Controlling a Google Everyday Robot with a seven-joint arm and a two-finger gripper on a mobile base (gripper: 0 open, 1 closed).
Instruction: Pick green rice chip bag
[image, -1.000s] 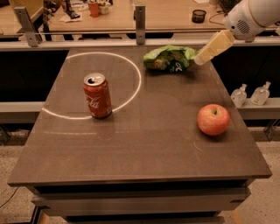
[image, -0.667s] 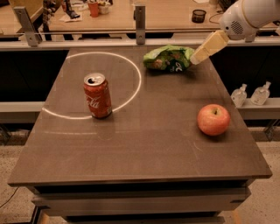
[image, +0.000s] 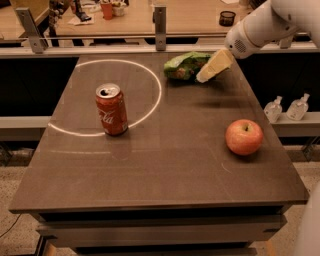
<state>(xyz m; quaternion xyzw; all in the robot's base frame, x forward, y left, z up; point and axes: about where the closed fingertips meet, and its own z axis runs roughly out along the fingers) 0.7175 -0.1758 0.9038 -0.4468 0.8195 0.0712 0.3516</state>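
The green rice chip bag (image: 186, 65) lies crumpled at the far edge of the brown table (image: 165, 170), right of the middle. My gripper (image: 212, 67) reaches in from the upper right on a white arm. Its cream-coloured fingers point down and left. Their tips overlap the right end of the bag.
A red soda can (image: 111, 109) stands upright on the left, on a white circle line. A red apple (image: 244, 136) sits on the right. Two small clear bottles (image: 286, 108) stand on a ledge beyond the table's right edge. A metal rail with posts runs behind the table.
My gripper has moved left and slightly down, from beside the bag's right end to overlapping it. The bag, can and apple have not moved.
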